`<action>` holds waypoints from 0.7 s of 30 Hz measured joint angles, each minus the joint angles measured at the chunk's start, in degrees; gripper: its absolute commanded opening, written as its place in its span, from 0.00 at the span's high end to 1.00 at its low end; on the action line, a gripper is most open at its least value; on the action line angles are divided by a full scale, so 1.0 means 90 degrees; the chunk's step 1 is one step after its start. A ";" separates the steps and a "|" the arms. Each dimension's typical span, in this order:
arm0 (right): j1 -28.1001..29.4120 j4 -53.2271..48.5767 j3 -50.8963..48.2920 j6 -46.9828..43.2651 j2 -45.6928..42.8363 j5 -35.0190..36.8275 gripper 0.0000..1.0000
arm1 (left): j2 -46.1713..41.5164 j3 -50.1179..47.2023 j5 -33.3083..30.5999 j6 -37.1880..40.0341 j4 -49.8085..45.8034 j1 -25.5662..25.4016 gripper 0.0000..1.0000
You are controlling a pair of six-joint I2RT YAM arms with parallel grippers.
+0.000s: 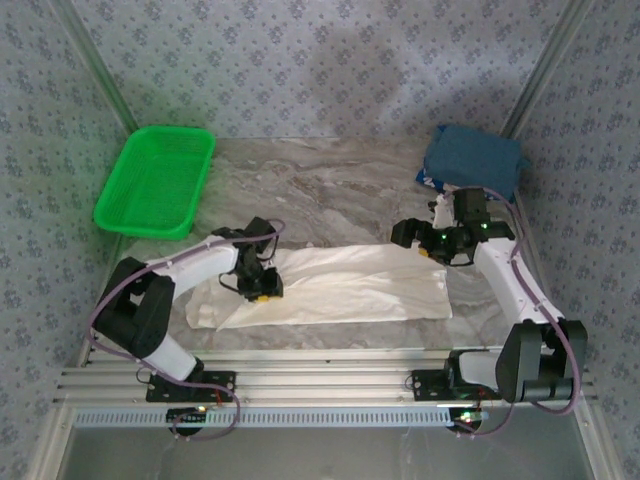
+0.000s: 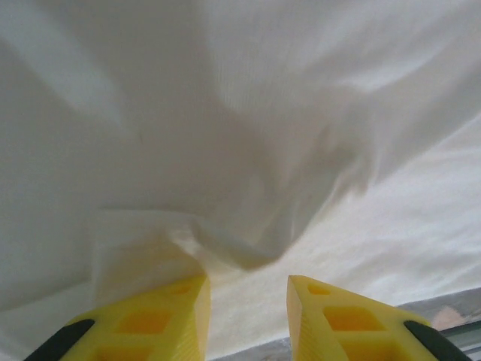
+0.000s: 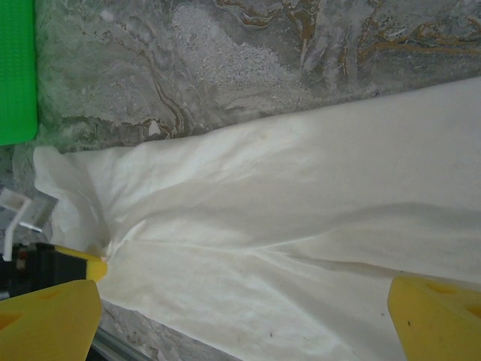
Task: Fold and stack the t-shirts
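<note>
The cream-white t-shirt [image 1: 345, 285] lies spread in a long band across the front of the table, print hidden. My left gripper [image 1: 262, 287] sits on its left part; its yellow fingers [image 2: 161, 316] stand a little apart with a raised fold [image 2: 225, 252] gathered at their tips, and creases in the cloth [image 3: 225, 226] run toward that pinch. My right gripper [image 1: 425, 240] hovers over the shirt's right end, jaws wide open [image 3: 240, 323] with nothing between them. The dark blue t-shirt [image 1: 473, 160] lies folded at the back right.
A green plastic basket [image 1: 155, 180] stands at the back left, its corner in the right wrist view [image 3: 16, 68]. Bare marble tabletop [image 1: 330, 190] stretches between the basket and the blue shirt. Metal rails [image 1: 320, 385] run along the near edge.
</note>
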 measured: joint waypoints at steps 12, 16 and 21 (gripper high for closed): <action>0.0000 0.0046 0.0182 -0.0092 0.0257 0.0000 0.00 | -0.1260 -0.0153 0.0248 -0.0573 0.0393 0.0160 0.55; 0.0000 0.0061 0.0185 -0.0092 0.0296 -0.0002 0.00 | -0.1299 -0.0126 -0.0333 -0.0661 0.0109 0.1052 0.56; 0.0000 0.0073 0.0185 -0.0092 0.0296 -0.0002 0.00 | -0.1090 -0.0124 -0.0743 -0.0665 0.0146 0.1345 0.59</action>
